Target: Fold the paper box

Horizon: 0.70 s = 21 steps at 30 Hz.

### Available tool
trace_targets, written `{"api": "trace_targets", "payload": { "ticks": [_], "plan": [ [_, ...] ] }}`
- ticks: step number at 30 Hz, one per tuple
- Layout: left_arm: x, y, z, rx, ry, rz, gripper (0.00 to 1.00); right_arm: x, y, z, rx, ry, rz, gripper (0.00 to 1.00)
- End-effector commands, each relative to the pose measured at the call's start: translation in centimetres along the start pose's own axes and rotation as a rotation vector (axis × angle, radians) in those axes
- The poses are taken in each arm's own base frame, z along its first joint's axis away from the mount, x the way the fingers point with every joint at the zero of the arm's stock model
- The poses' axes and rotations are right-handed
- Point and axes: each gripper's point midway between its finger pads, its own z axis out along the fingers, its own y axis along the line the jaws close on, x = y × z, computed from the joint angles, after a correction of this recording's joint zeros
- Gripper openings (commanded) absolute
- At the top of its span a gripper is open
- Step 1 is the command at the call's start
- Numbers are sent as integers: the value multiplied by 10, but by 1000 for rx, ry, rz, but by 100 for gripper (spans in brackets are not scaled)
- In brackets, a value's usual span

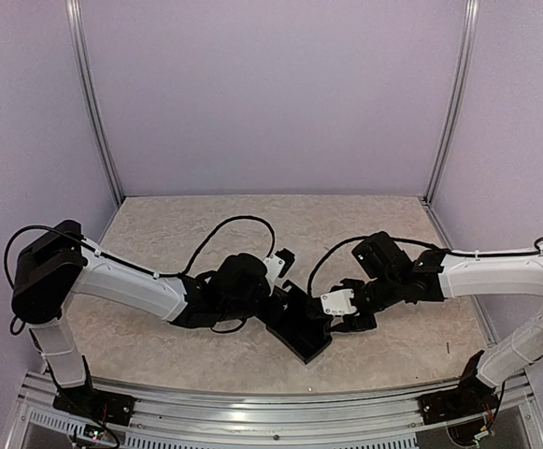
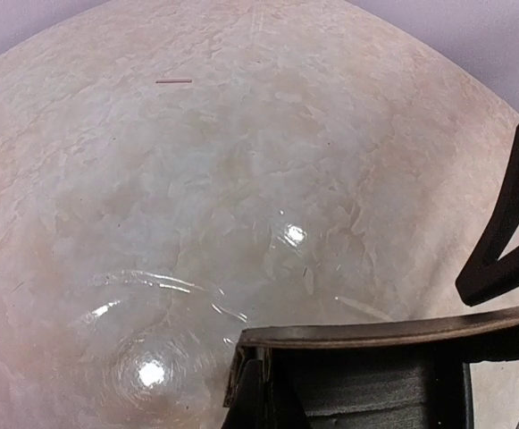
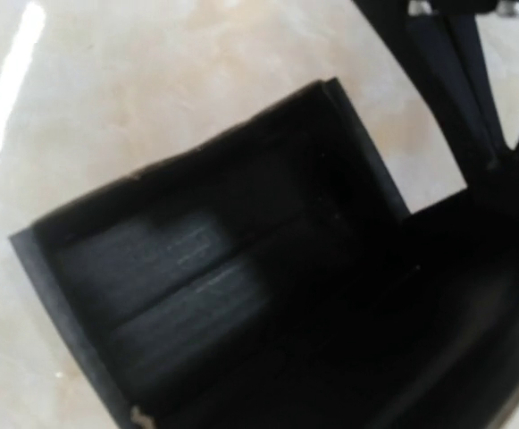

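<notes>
The paper box (image 1: 301, 329) is a matte black cardboard piece held up off the table near the front middle, between the two grippers. My left gripper (image 1: 278, 299) reaches it from the left. In the left wrist view its fingers (image 2: 252, 393) are closed on a corner of the paper box (image 2: 375, 332), whose edge crosses the bottom of the frame. My right gripper (image 1: 353, 320) is at the box's right side. The right wrist view is filled by the dark hollow of the paper box (image 3: 196, 259), with raised walls. The right fingers cannot be made out against it.
The beige marbled tabletop (image 1: 187, 234) is enclosed by purple walls. A metal rail (image 1: 271, 402) runs along the near edge. Black cables (image 1: 243, 224) loop behind the grippers. A black strut of the other arm (image 2: 509, 223) stands at the right of the left wrist view.
</notes>
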Motion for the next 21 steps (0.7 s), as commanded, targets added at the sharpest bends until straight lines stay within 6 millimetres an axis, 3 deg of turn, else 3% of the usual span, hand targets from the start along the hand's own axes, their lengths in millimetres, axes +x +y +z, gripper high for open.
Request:
{"api": "trace_targets", "payload": {
  "ticks": [1, 21],
  "plan": [
    [34, 1, -18, -44, 42, 89, 0, -2, 10, 0, 32, 42, -84, 50],
    [91, -2, -45, -161, 55, 257, 0, -24, 51, 22, 7, 131, -321, 50]
  ]
}}
